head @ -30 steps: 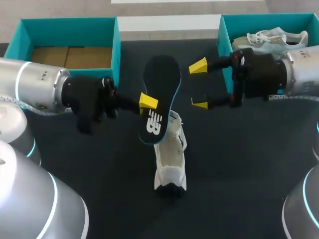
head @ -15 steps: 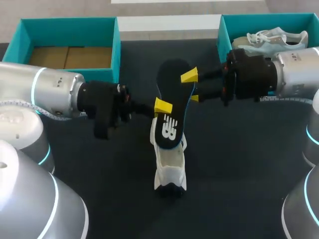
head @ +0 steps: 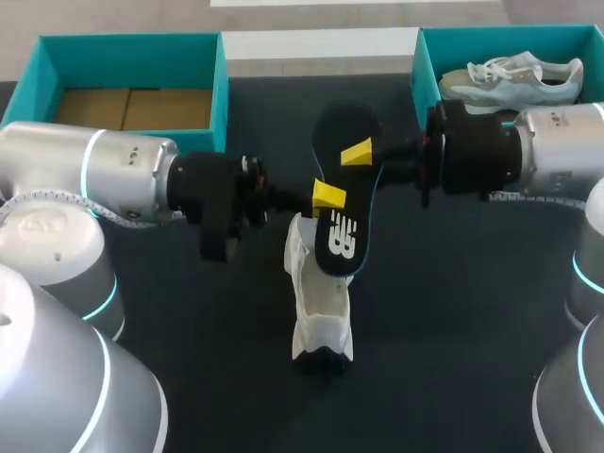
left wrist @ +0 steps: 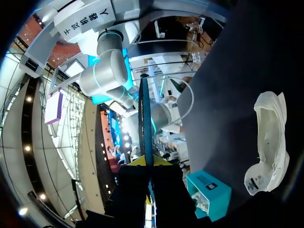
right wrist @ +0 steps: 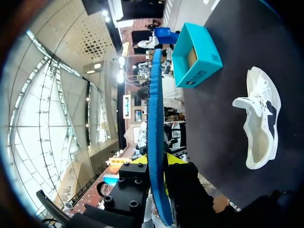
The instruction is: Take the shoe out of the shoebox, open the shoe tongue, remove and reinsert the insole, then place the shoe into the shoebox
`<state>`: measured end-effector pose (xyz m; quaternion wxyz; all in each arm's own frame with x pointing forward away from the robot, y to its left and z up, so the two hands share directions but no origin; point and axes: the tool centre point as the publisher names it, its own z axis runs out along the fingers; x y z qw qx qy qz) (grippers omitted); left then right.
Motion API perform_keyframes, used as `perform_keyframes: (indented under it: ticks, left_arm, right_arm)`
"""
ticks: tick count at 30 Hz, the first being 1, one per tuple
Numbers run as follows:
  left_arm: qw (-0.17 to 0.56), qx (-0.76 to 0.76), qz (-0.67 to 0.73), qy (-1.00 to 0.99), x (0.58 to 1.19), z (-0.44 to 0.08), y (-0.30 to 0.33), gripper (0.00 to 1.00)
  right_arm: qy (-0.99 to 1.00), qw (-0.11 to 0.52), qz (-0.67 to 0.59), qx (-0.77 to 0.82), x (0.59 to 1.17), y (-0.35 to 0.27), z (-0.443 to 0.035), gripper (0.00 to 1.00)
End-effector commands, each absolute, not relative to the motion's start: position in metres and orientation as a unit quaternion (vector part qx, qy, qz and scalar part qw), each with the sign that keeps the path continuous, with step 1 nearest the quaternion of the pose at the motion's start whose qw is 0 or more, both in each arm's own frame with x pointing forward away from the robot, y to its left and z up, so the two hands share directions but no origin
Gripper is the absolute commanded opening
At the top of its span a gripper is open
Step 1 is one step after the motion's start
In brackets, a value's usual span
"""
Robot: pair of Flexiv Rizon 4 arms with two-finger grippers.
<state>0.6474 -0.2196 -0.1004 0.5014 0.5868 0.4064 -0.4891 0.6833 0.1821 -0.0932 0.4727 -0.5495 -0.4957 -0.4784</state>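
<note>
1. Insole [head: 347,127] is held clear of the counter [head: 453,311], over the far end of the white shoe [head: 318,316].
2. Left fingers [head: 329,195] are clamped on its middle.
3. Right fingers [head: 357,154] are clamped farther along.

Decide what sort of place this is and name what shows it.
Probably a robot lab bench set up for shoe handling: a dark table, two teal shoeboxes, a white shoe, and the left gripper and right gripper both gripping a black insole.
</note>
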Motion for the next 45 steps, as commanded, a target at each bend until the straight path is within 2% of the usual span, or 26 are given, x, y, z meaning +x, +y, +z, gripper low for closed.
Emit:
perform_keyframes:
  ticks: [1, 8, 9, 14, 19, 20, 21, 31, 36, 39, 45]
  left_arm:
    - [0.500, 0.587, -0.490, 0.405, 0.643, -0.102, -0.219, 0.00]
    - [0.498, 0.589, -0.491, 0.405, 0.634, -0.104, -0.217, 0.00]
    - [0.498, 0.588, -0.492, 0.405, 0.634, -0.104, -0.217, 0.00]
    - [0.498, 0.588, -0.492, 0.405, 0.631, -0.104, -0.216, 0.00]
    - [0.486, 0.592, -0.500, 0.404, 0.627, -0.103, -0.215, 0.00]
    - [0.483, 0.589, -0.503, 0.407, 0.626, -0.103, -0.215, 0.46]
    - [0.481, 0.591, -0.503, 0.409, 0.626, -0.103, -0.214, 1.00]
    - [0.483, 0.558, -0.480, 0.473, 0.643, -0.113, -0.164, 1.00]
    - [0.483, 0.548, -0.455, 0.509, 0.658, -0.102, -0.151, 1.00]
    - [0.462, 0.558, -0.432, 0.537, 0.667, -0.090, -0.153, 1.00]
    - [0.371, 0.602, -0.319, 0.631, 0.679, -0.075, -0.166, 1.00]
  right_arm:
    - [-0.490, 0.470, -0.485, -0.552, 0.681, 0.185, -0.096, 0.15]
    - [-0.488, 0.466, -0.484, -0.557, 0.685, 0.180, -0.096, 0.20]
    - [-0.489, 0.465, -0.483, -0.558, 0.685, 0.180, -0.096, 0.19]
    - [-0.488, 0.462, -0.482, -0.563, 0.685, 0.178, -0.096, 0.00]
    - [-0.489, 0.461, -0.479, -0.565, 0.685, 0.179, -0.097, 0.00]
    - [-0.489, 0.461, -0.479, -0.565, 0.685, 0.179, -0.097, 0.00]
    - [-0.489, 0.461, -0.478, -0.566, 0.685, 0.179, -0.097, 0.00]
    - [-0.485, 0.459, -0.478, -0.570, 0.681, 0.172, -0.099, 0.00]
    - [-0.482, 0.461, -0.475, -0.574, 0.681, 0.172, -0.105, 0.00]
    - [-0.482, 0.462, -0.472, -0.577, 0.679, 0.173, -0.108, 0.00]
    - [-0.476, 0.464, -0.472, -0.579, 0.676, 0.175, -0.114, 0.00]
